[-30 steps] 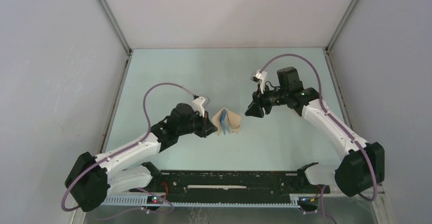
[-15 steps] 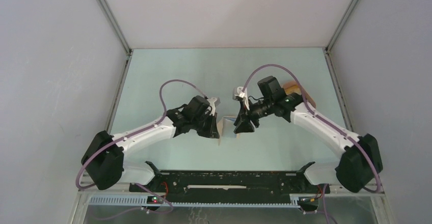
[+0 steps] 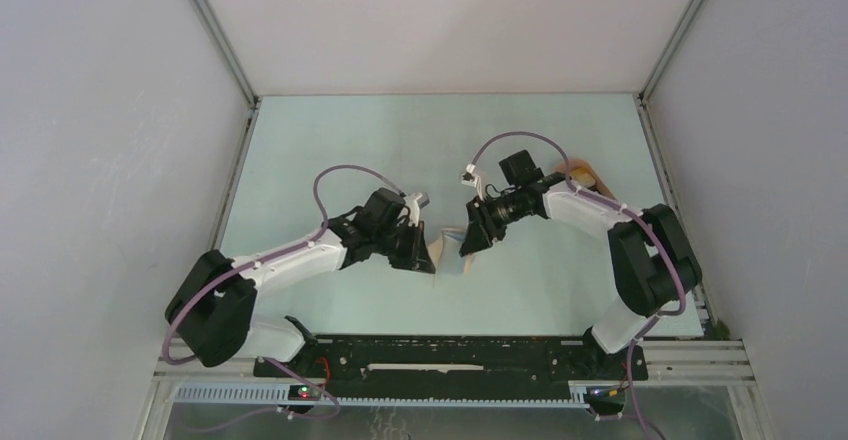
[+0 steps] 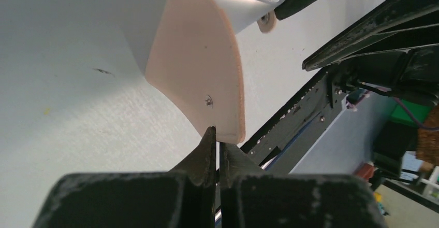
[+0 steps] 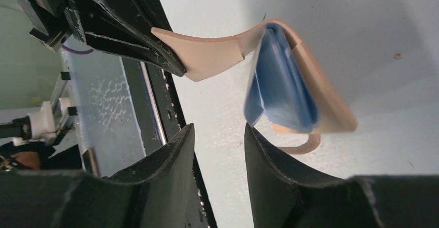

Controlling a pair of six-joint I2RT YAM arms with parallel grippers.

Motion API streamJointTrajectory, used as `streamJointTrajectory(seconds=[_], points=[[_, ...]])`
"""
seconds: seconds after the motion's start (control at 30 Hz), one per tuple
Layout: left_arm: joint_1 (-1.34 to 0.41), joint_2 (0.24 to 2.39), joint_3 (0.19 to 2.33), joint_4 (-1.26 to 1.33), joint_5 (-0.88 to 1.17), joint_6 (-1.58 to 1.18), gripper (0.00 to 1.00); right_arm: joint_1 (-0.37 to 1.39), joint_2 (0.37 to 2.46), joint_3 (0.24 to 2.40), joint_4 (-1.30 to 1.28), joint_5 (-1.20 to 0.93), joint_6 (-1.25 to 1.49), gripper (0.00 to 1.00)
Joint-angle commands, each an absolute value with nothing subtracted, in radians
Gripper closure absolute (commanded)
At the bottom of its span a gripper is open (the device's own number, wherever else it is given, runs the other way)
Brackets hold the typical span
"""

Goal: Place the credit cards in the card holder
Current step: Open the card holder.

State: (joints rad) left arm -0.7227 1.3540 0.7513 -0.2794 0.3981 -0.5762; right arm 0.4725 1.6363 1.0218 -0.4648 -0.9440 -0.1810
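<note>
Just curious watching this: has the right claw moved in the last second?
Yes. The right gripper has come left and nearer the black rail, up to the wallet.

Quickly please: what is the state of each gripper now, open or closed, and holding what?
Left gripper: closed, pinching the edge of the card holder.
Right gripper: open, holding nothing.

No readable text, label, brand, number or sign shows in any of the three views at this moment.
</note>
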Motion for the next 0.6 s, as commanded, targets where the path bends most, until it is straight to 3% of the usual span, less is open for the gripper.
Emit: streamJointTrajectory(seconds=[0.0, 0.4, 0.57], points=[[-0.693, 1.361, 0.693, -0.172, 0.507, -0.621, 1.00, 0.473, 1.673, 1.062, -0.429, -1.011, -0.095, 0.51], [-0.662, 1.394, 0.673, -0.107, 0.570, -0.630, 1.00, 0.486, 1.720, 1.079, -0.423, -0.969, -0.070, 0.46], [-0.646, 1.408, 0.666, -0.058, 0.626, -0.640, 1.00, 0.477, 1.744, 1.080, -0.386, -0.987, -0.010, 0.40]])
